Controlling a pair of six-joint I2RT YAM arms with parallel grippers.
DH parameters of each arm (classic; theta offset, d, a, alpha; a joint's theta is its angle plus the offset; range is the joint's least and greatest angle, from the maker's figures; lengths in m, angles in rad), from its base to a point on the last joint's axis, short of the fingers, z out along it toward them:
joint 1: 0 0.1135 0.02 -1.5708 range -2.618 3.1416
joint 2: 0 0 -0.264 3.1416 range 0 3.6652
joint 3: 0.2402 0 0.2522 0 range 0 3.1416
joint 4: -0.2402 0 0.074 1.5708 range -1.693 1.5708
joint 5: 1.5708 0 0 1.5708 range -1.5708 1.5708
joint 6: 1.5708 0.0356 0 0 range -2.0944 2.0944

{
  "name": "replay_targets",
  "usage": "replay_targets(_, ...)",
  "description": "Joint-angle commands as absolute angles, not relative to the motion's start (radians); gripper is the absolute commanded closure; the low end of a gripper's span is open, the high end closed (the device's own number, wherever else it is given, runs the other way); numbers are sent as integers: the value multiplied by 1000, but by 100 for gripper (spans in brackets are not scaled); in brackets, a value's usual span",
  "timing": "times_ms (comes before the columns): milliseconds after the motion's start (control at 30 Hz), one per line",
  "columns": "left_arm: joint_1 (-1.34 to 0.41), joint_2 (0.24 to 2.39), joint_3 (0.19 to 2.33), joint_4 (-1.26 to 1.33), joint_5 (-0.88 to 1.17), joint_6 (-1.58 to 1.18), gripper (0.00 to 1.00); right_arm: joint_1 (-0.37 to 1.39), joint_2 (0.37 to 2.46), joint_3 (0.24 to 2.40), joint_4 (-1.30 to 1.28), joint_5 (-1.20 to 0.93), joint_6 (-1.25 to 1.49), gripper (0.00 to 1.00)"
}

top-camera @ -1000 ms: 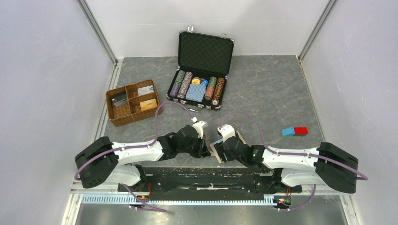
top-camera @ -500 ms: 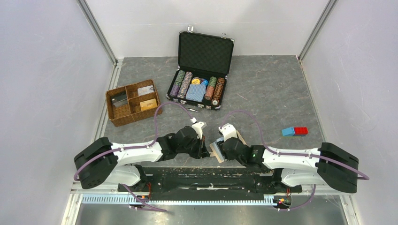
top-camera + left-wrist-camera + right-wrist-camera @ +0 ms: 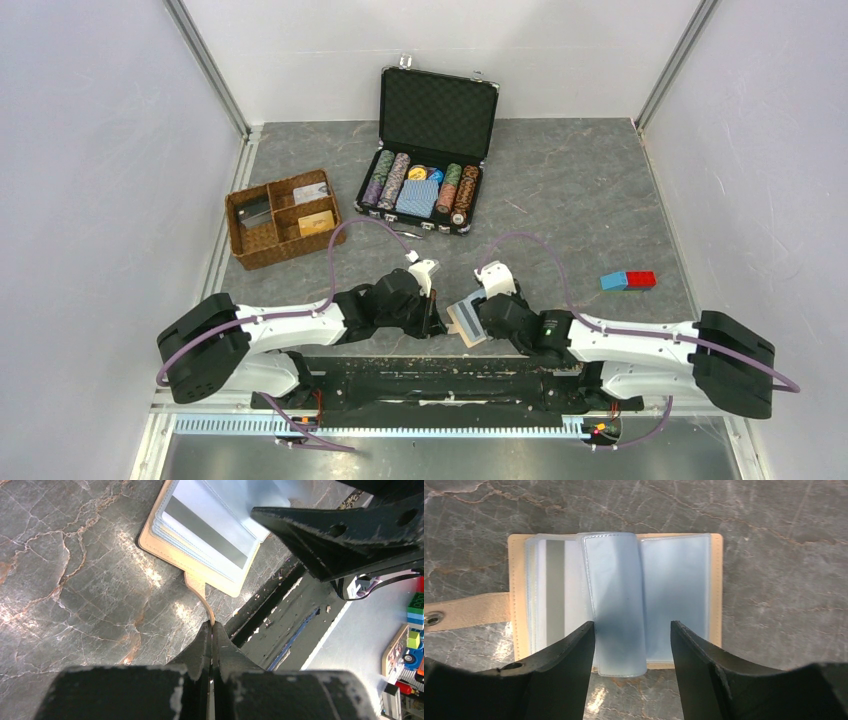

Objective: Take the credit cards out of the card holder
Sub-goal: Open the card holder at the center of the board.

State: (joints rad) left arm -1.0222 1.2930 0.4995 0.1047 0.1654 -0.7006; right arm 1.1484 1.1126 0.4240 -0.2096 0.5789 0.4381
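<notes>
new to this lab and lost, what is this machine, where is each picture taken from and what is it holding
Two robot arms are bolted at the near edge of a table; each ends in a two-finger end effector. The wide picture looks down from above and behind them. The other two come from cameras on the wrists, so each shows its own black fingers. The left end effector is shut on the strap of the open tan holder. The right end effector is open above its clear pockets; one pocket shows a card. Further back lie a wicker tray, an open case of chips, and blue and red blocks.
</notes>
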Motion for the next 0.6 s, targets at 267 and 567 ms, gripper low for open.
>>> replay_targets(267, -1020, 1259, 486, 124, 156, -680, 98, 1096, 1003, 459, -283, 690, 451, 39)
replay_targets(567, -1020, 1246, 482, 124, 158, -684, 98, 968, 925, 532, -420, 637, 399, 46)
